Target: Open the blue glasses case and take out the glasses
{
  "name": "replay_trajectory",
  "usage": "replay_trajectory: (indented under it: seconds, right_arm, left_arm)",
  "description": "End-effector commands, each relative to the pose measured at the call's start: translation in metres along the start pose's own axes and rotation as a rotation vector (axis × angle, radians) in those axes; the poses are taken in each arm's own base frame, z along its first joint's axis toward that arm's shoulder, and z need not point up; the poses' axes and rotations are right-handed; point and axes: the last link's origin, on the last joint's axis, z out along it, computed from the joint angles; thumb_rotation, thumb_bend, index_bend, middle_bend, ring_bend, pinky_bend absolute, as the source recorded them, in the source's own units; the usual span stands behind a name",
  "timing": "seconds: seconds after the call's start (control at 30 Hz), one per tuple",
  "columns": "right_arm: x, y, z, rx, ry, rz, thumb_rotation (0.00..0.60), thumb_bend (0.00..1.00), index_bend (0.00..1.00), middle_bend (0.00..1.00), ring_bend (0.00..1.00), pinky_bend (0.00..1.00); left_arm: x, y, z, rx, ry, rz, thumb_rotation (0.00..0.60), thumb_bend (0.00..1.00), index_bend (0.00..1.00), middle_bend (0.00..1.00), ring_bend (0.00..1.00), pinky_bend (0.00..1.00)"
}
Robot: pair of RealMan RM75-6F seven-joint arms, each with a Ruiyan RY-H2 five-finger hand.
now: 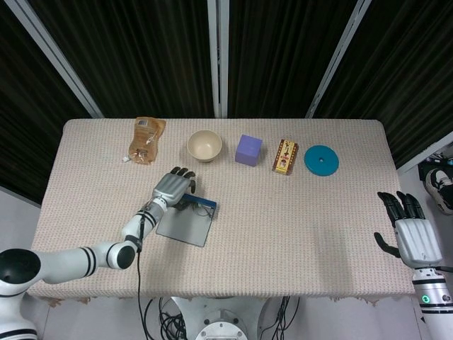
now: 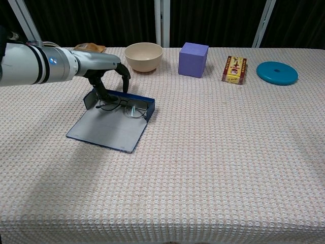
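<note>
The left robot hand [image 2: 104, 68] arches over the glasses [image 2: 121, 107], fingers curled down and touching the frame (whether they have truly pinched it, I cannot tell). The glasses lie in the open blue glasses case [image 2: 111, 124] on the counter [image 2: 213, 152]. A shallow hold could let the glasses slip, or drag the light case along. The right robot hand [image 1: 410, 230] hangs spread and empty, off the counter's edge.
</note>
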Motion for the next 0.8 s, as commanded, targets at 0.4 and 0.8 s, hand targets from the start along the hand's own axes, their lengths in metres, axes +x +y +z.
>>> replay_trajectory:
  seconds: [0.4, 0.8]
  right_arm:
    - [-0.0002, -0.0001, 0.0002, -0.001, -0.003, -0.001, 0.6, 0.24, 0.04, 0.13, 0.0, 0.01]
    - [0.0007, 0.0019, -0.0008, -0.006, 0.001, 0.0, 0.6, 0.24, 0.04, 0.13, 0.0, 0.01]
  left_arm:
    - [-0.0008, -0.001, 0.0012, 0.002, 0.007, 0.002, 0.6, 0.49, 0.5, 0.14, 0.0, 0.0]
    - [0.0012, 0.0061, 0.0013, -0.027, 0.157, -0.105, 0.6, 0.51, 0.54, 0.17, 0.0, 0.0]
